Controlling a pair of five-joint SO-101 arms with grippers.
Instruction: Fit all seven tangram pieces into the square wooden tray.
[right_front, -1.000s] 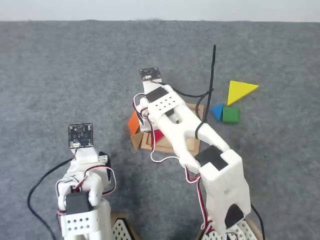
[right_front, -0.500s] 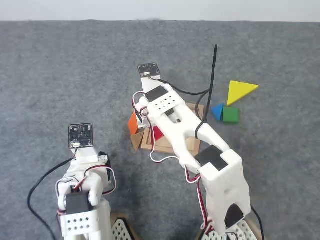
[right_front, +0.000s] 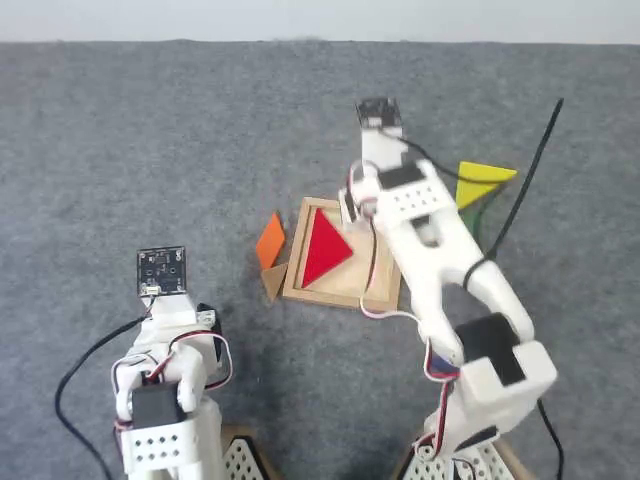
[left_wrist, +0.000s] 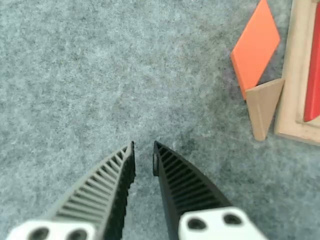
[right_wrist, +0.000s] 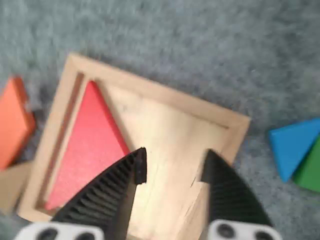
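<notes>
Red triangle (right_front: 322, 247) inside wooden tray (right_front: 340, 299)

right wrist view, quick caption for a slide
Open right gripper above the wooden tray, with the red triangle lying inside along one side.

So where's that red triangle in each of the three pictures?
High view: the red triangle lies in the wooden tray, on the side toward the orange piece.
Left wrist view: a thin red strip just inside the tray's rim.
Right wrist view: inside the tray, along the wall nearest the orange piece, at.
Shared landmark: the orange piece just outside the tray.
</notes>
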